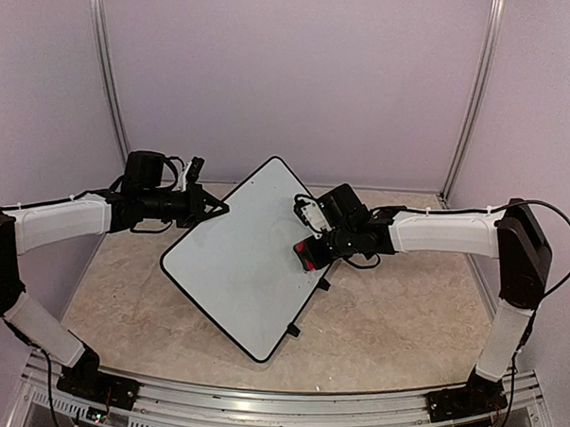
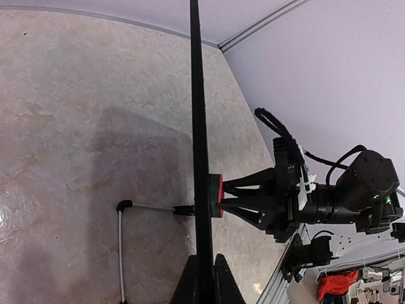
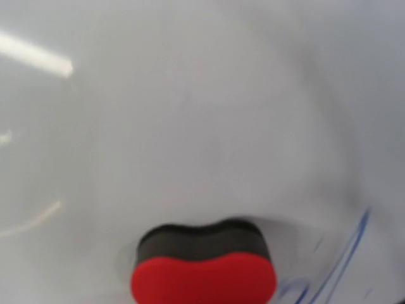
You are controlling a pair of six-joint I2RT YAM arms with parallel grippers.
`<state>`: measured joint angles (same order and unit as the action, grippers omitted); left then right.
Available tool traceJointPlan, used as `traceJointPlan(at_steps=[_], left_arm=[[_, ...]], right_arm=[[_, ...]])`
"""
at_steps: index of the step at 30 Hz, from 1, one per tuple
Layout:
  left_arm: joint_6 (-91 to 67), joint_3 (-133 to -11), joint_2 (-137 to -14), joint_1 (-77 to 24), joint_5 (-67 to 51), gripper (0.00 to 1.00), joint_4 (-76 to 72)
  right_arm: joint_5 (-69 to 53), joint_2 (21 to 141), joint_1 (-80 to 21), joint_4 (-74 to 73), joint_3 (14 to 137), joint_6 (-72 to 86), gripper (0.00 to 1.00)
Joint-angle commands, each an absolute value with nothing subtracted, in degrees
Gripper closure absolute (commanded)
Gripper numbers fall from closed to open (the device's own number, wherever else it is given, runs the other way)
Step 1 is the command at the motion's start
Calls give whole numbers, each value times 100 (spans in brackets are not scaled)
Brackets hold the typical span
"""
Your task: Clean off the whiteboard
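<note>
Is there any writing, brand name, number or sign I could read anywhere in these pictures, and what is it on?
No readable text in any view.
Blue marker strokes on the whiteboard, seen in the right wrist view: blurred remnants, not legible as letters or numbers.
Red eraser: no print visible on it.

Three views, all sharing the whiteboard
Overhead camera looks down over the whole table from the near side; left wrist sights edge-on along the board toward the eraser; right wrist faces its surface at very close range
</note>
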<state>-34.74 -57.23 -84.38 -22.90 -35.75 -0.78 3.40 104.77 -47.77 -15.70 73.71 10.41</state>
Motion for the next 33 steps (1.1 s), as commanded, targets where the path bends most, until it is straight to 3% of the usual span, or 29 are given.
traceJointPlan(at_steps=[1, 6, 20, 33], left_arm=[[-2966, -5705, -8449, -2375, -3762, 100, -310], [-2962, -5704, -8446, -2380, -3767, 100, -308], [-2997, -5695, -8435, -2376, -3766, 100, -342], [-2962, -5695, -8427, -2400, -3723, 100, -308]], right_arm=[[182, 10817, -4693, -1536, 7816, 935, 80], [-185, 10847, -4717, -1467, 7753, 984, 80], [-203, 10000, -4940, -1139, 6037, 1321, 80], [-149, 10290, -4265, -1261, 6712, 1658, 82]])
